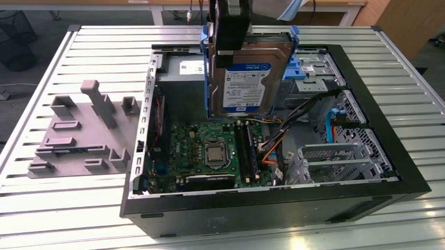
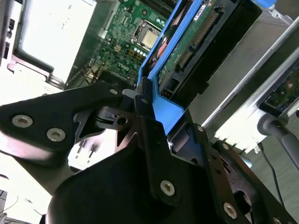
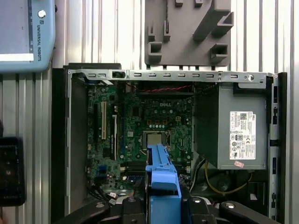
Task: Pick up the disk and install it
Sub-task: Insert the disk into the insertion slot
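While sweeping the exterior view from 9 o'clock: grey fixture plate [image 1: 80, 133] parked on the slatted table [image 1: 41, 208], right beside the case, but not in the way. Next over, open computer case [image 1: 278, 208] lying on its side with the lid off, presumably to give access from above. At about 7 o'clock inside it, bare motherboard [image 1: 208, 151]. Over the case's middle, carrying the disk [image 1: 243, 83] in the gripper [image 1: 233, 49], drive hanging upright, label facing the camera, apparently clear of the board and touching nothing below. Confirmed in the second wrist view: fingers [image 2: 152, 140] clamped tight on the blue carrier's edge rather than on the drive body, probably to keep the connector end and side rails free for sliding in. Behind the disk at 12 o'clock, grey power supply box [image 1: 184, 65]. At 3 o'clock of the case, metal drive cage [image 1: 334, 153], nothing of the disk in it. Judging this as lifted and in transit, not yet installed.
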